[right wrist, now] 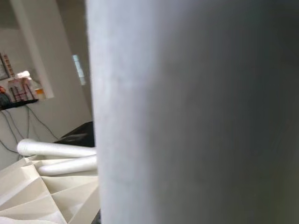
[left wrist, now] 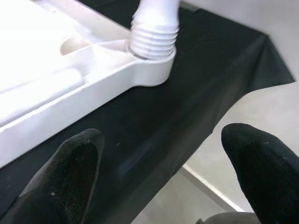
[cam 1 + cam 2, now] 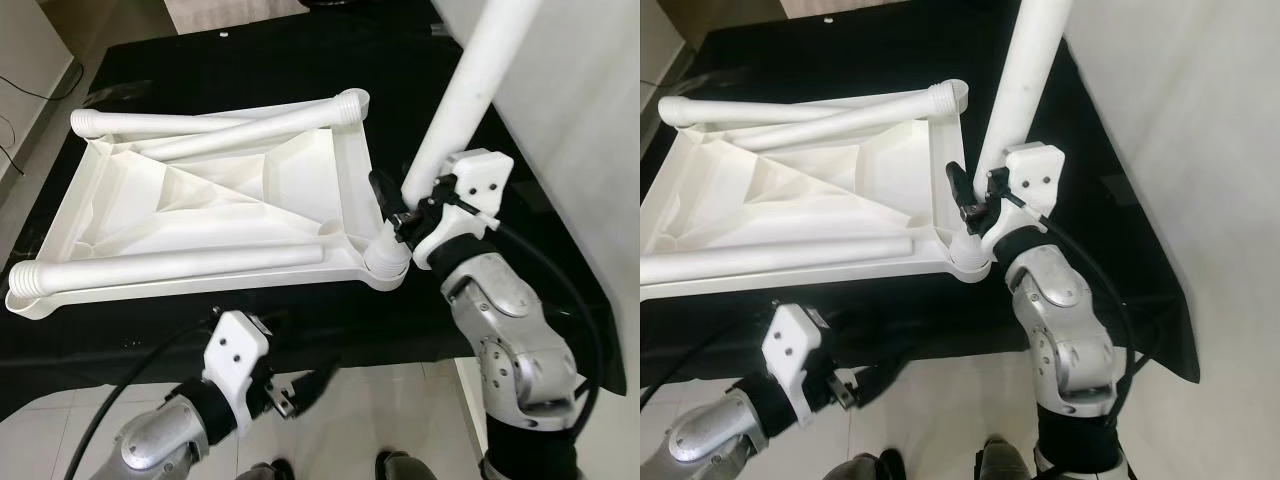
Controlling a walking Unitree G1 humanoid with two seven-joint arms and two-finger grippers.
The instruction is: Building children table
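Left eye view: the right gripper [image 3: 402,205] clamps an upright white leg [image 3: 470,90] at the upturned tabletop [image 3: 200,200]'s corner socket [image 3: 386,260]; the left gripper [image 3: 300,392] hangs open, empty, below the black-clothed edge.

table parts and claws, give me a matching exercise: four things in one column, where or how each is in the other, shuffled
Things:
1. upright leg
2. loose legs
3. left claw
4. black cloth

States:
A. lying inside the upside-down tabletop
B. open, holding nothing, at the near edge
C. standing in the tabletop's near right corner, gripped by the right claw
D. spread under the tabletop

Pairs: 1-C, 2-A, 3-B, 4-D
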